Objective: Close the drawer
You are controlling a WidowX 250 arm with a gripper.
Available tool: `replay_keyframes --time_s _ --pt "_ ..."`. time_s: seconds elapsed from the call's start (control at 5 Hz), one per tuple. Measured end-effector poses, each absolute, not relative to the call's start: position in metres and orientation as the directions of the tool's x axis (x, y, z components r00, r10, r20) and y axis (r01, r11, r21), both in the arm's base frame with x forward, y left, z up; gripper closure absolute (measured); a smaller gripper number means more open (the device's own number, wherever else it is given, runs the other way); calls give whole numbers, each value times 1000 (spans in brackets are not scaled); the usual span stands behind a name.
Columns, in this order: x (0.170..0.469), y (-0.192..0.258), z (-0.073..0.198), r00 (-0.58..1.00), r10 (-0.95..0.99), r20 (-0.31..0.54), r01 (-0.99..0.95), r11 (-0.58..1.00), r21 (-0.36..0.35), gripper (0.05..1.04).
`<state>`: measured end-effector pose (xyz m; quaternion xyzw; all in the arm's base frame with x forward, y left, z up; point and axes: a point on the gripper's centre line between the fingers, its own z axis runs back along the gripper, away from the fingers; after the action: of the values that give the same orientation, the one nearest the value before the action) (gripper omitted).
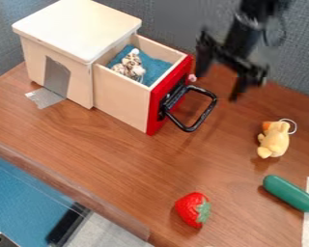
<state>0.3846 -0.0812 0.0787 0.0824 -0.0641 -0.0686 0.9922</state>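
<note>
Camera view: I look down at a slant from above the tabletop (144, 169).
Front edge (70, 189): crosses my lower left diagonally; line of sight is skewed to it, not square.
Heading: from the front-edge side, across the tabletop, toward the grey panels (176, 21) at the back edge.
Drawer (121, 99): viewed from above, into its open top, with its red front at an oblique angle.
Range: near; the tabletop spans most of my frame, and the drawer fits whole.

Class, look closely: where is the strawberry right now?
In the camera view, the strawberry lies at the bottom, right of centre, on the wooden table, left of the green cucumber.
</note>
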Motion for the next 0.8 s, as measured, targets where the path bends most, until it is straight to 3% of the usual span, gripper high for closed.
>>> replay_keyframes --time_s 0.4,0.8 --pt "392 -101 40 980 -189 66 171 962 215 83" --pt "404 -84 10 985 -171 -12 167 944 286 81"
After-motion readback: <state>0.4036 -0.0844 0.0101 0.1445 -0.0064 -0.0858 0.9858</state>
